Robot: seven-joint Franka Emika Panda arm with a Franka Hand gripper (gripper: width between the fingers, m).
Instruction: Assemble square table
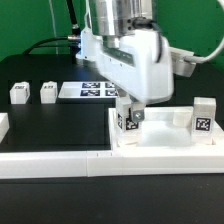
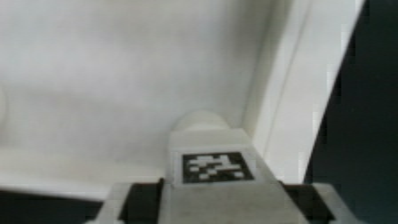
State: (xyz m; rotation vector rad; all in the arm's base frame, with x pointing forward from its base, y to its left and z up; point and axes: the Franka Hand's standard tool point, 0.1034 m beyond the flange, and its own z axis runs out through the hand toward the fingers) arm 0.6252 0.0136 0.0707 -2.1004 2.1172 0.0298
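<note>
Toward the exterior view's right, the white square tabletop lies flat on the black worktop, its raised rim turned up. Over its near corner on the exterior view's left, the Panda arm reaches straight down. Its fingers are closed around a tagged leg, a small white block held upright with black-and-white tags on its faces. That block rests on the tabletop. A second leg stands upright at the tabletop's near corner on the exterior view's right, well apart from the first. Two more sit side by side on the worktop at the exterior view's left, the outer leg and the inner leg. The marker board lies flat just beside them, partly behind the arm. A long white L-shaped rail runs along the near edge, just beside the tabletop.

Seen from the wrist view, the tagged leg sits between the two grey fingers, which press on its opposite sides, and one tag faces the camera. Behind it spreads the square tabletop, white and bare. Its raised rim runs along one side, with the dark worktop beyond.
</note>
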